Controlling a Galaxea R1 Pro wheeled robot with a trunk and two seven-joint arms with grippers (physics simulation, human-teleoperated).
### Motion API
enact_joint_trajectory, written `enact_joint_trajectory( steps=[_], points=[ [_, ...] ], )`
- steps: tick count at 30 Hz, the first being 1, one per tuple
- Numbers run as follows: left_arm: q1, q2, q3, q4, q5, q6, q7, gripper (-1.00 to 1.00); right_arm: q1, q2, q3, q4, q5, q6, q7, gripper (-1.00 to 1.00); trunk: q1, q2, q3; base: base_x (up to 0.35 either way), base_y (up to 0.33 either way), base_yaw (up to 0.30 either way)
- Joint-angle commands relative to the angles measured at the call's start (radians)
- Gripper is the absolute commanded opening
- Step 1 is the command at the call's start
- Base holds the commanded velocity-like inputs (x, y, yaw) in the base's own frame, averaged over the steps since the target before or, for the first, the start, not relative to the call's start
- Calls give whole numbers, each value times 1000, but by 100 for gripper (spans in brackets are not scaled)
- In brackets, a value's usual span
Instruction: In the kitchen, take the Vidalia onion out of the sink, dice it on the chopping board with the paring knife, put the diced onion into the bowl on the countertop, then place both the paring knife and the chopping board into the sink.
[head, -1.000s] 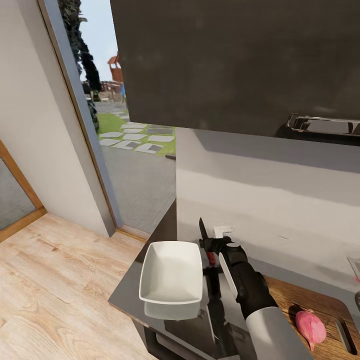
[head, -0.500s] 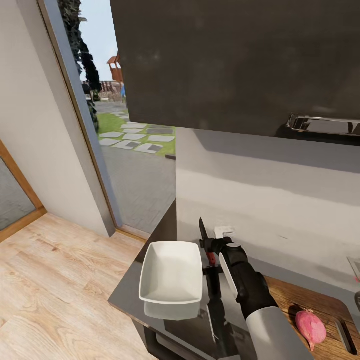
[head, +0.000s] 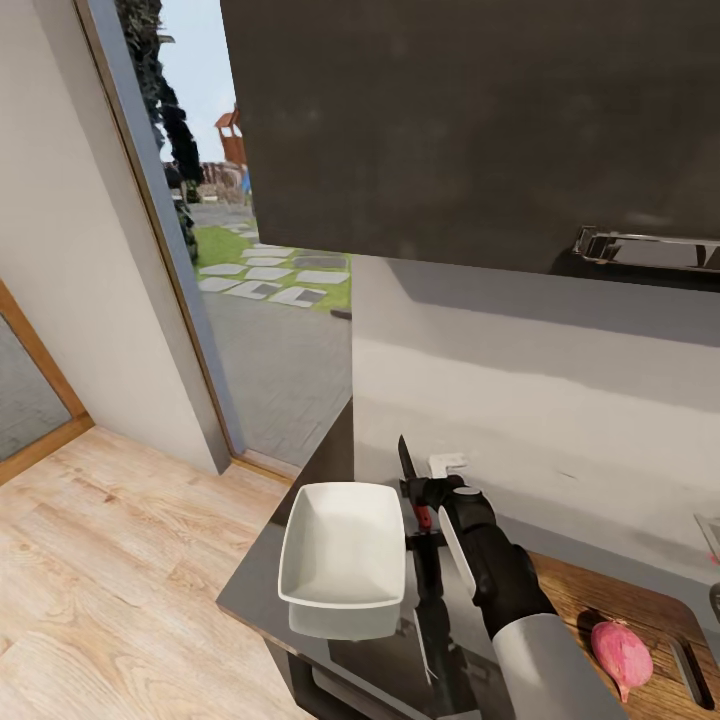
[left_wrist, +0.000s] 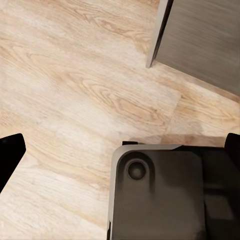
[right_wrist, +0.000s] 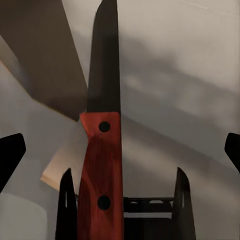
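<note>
Head view: one bowl (head: 342, 545), one paring knife (head: 408, 476), one onion (head: 621, 655).

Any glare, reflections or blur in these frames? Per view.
Head view: glossy countertop mirrors the bowl; soft shadow band under the dark wall cabinet; outdoors bright but not blown out. Right wrist view: paring knife sharp in the right end effector, with soft, blurry shadows behind it. Left wrist view: wood floor evenly lit, no glare.
</note>
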Motion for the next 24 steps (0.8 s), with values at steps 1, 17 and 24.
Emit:
enact_joint_trajectory(
  steps=[1, 17, 24],
  points=[
    [0, 2, -6, -1, 7, -3, 9, 100, -1, 0, 0, -1, 9, 10, 0, 100, 1, -2, -2, 0, 0, 0],
    [0, 1, -6, -1, 6, -3, 9, 100, -1, 2, -84, -1, 9, 57, 0, 100, 1, -2, -8, 0, 0, 0],
    [0, 2, -6, -1, 6, -3, 9, 100, -1, 2, -84, -1, 9, 57, 0, 100, 1, -2, -15, 0, 0, 0]
  ],
)
